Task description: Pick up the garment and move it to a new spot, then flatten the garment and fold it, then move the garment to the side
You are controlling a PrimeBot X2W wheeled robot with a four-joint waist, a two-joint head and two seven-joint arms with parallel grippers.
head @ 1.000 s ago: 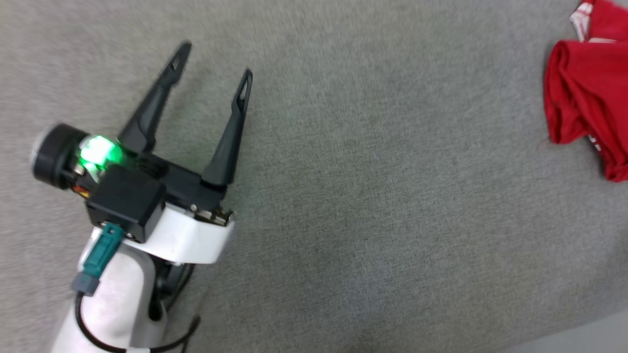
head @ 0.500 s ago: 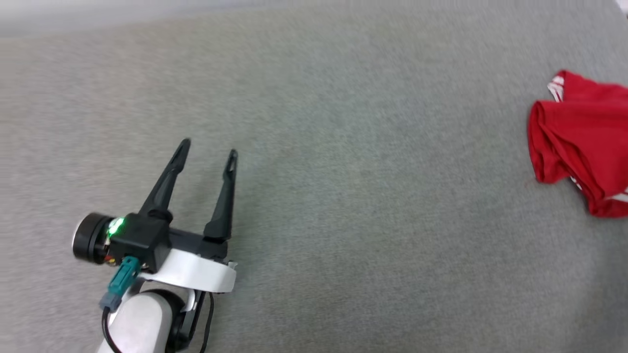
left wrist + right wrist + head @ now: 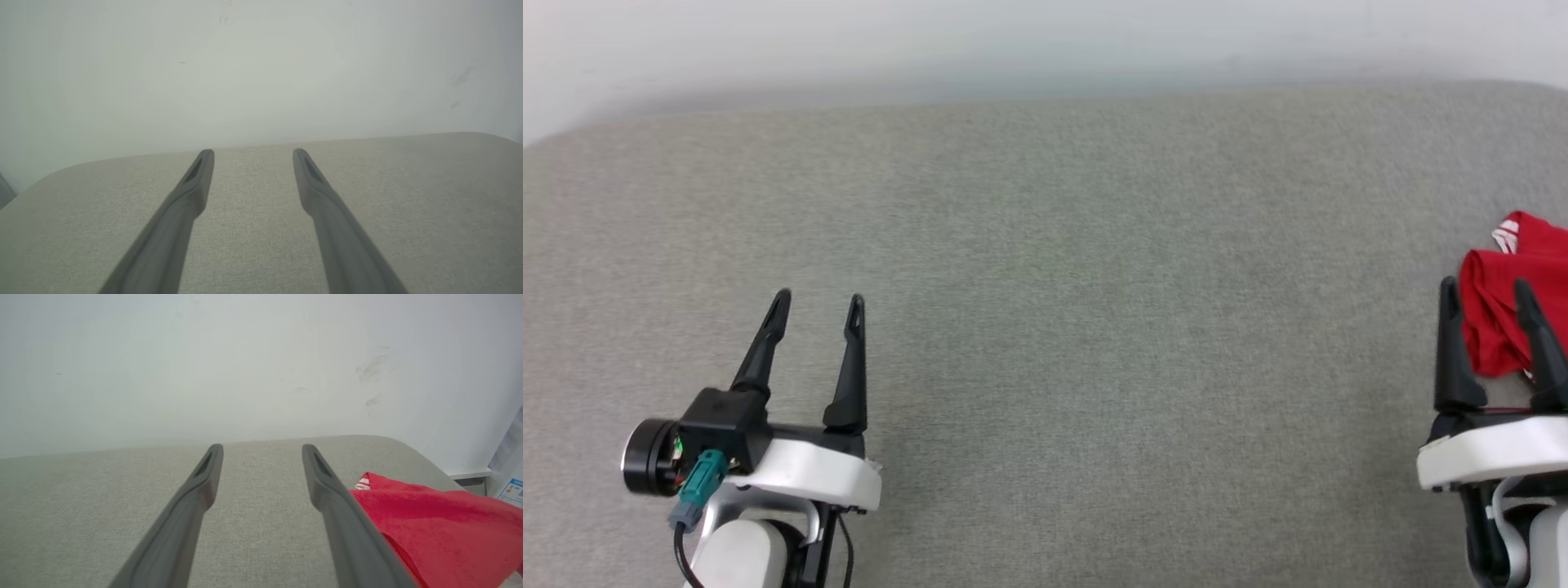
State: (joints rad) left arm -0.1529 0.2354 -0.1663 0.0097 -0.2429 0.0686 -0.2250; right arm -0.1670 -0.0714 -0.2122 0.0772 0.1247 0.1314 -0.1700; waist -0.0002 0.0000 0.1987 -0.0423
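Head view swings up over the last second, and I read this as the camera moving, not the cloth: the pale wall [image 3: 1013,41] now runs along the top of the frame and the right gripper [image 3: 1485,286] has come into the lower right corner, where a second ago I had just the left arm before me. The garment [image 3: 1535,261], a red jersey with a scrap of red-and-white striped trim showing, lies folded at the far right edge of the grey padded surface [image 3: 1094,327], cut off by the frame. It sits just beyond the right gripper's fingertips; I cannot tell whether they touch it. Both claws stand wide and empty. The left gripper [image 3: 819,298] hangs over bare surface, well apart from the jersey, and the left wrist view confirms nothing between its fingers [image 3: 322,196]. Right wrist view puts the red cloth [image 3: 441,522] just beside the right-hand finger, outside the gap. With the garment unheld and folded at the side, I judge the job is done, and the arms are drawing back.
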